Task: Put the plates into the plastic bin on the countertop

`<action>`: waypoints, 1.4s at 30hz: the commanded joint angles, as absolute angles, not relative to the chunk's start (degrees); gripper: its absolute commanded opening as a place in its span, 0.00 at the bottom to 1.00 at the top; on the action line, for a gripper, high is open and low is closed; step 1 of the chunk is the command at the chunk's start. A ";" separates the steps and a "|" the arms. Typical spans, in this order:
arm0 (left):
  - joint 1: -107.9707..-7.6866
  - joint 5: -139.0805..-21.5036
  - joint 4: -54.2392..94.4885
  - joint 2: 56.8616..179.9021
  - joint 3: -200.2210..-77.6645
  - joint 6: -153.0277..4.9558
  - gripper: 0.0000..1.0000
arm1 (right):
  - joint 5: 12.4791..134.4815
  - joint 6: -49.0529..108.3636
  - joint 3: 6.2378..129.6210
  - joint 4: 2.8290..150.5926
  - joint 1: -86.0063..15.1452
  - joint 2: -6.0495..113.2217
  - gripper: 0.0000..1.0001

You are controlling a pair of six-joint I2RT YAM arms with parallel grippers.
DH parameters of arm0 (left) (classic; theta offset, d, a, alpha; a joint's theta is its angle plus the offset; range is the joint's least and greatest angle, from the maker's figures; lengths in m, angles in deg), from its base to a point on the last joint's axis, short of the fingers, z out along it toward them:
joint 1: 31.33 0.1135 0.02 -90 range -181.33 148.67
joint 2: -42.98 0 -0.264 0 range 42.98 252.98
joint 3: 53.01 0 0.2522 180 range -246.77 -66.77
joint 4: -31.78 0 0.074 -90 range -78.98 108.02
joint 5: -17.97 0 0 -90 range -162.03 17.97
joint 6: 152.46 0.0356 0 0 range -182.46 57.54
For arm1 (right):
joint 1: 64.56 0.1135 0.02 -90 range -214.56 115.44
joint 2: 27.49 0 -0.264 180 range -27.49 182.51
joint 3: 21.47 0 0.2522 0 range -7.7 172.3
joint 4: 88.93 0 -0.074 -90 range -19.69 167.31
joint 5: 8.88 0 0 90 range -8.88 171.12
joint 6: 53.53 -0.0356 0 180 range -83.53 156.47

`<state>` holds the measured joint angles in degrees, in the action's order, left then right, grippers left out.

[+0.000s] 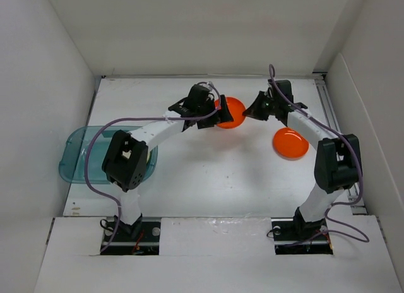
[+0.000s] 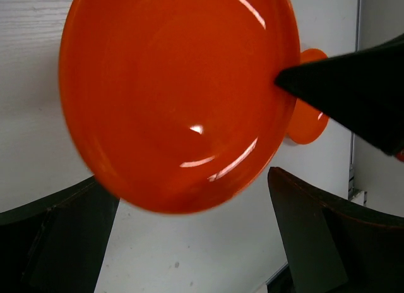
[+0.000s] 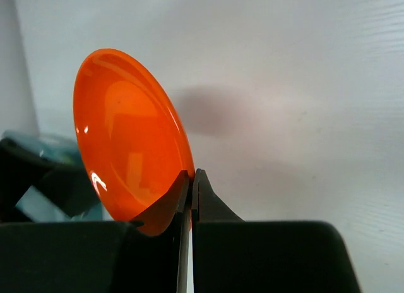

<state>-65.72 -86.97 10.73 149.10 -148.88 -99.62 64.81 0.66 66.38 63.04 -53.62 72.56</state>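
An orange plate (image 1: 230, 112) hangs tilted on edge above the white countertop (image 1: 208, 179), between my two grippers. My right gripper (image 1: 254, 109) is shut on its rim; the right wrist view shows the plate (image 3: 129, 138) pinched between the fingertips (image 3: 192, 179). My left gripper (image 1: 213, 113) is open at the plate's other side; in the left wrist view the plate (image 2: 177, 97) fills the top, above the spread fingers (image 2: 325, 236). A second orange plate (image 1: 290, 143) lies flat on the countertop to the right. The teal bin (image 1: 79, 155) sits at the far left.
The left arm's elbow (image 1: 128, 159) hangs over the bin's right end, where a lime-green edge (image 1: 152, 156) shows. White walls close in the left, back and right sides. The second plate also shows in the left wrist view (image 2: 309, 122).
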 commanded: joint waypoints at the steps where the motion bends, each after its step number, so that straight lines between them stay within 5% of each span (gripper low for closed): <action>1: -65.25 -86.11 11.62 149.76 -152.38 -100.25 0.99 | 53.99 -1.05 63.49 72.10 -54.27 70.33 0.00; 3: -64.46 -86.09 11.60 149.76 -152.38 -100.86 0.84 | 48.44 -1.67 62.88 74.13 -54.27 70.33 0.00; 5: -62.80 -86.09 12.30 149.07 -150.54 -101.47 0.56 | 47.90 -2.20 62.87 74.14 -53.57 69.81 0.00; 6: -62.79 -86.09 12.31 148.54 -149.32 -101.48 0.29 | 47.90 -2.20 62.87 74.14 -52.96 69.80 0.00; 9: -62.79 -83.90 11.52 147.13 -149.30 -101.48 0.00 | 47.20 -2.20 62.87 74.14 -52.43 69.80 0.00; 14: -62.27 -79.42 10.37 143.35 -149.30 -100.95 0.00 | 44.04 -2.20 62.87 76.60 -52.43 71.02 0.00; 16: -60.96 -78.80 9.68 141.42 -149.30 -100.43 0.00 | 42.81 -2.20 62.34 77.31 -52.43 71.64 0.11; 17: -60.95 -78.19 9.06 140.72 -149.30 -100.43 0.00 | 42.80 -2.20 62.34 77.83 -52.43 71.65 0.24; 20: -60.42 -72.84 4.68 137.38 -150.09 -100.43 0.00 | 44.03 -2.20 61.56 77.83 -52.43 71.65 1.00; 26: -51.21 -64.04 -4.57 125.18 -146.40 -105.52 0.00 | 50.79 -3.43 56.11 77.83 -53.48 68.93 1.00; 34: -27.57 -68.08 -5.96 100.30 -123.49 -106.23 0.00 | 54.67 -3.96 46.54 77.83 -47.95 61.63 1.00; 42: -24.56 -67.55 -8.35 96.33 -112.31 -105.70 0.00 | 66.34 -5.98 38.18 77.22 -41.63 43.04 1.00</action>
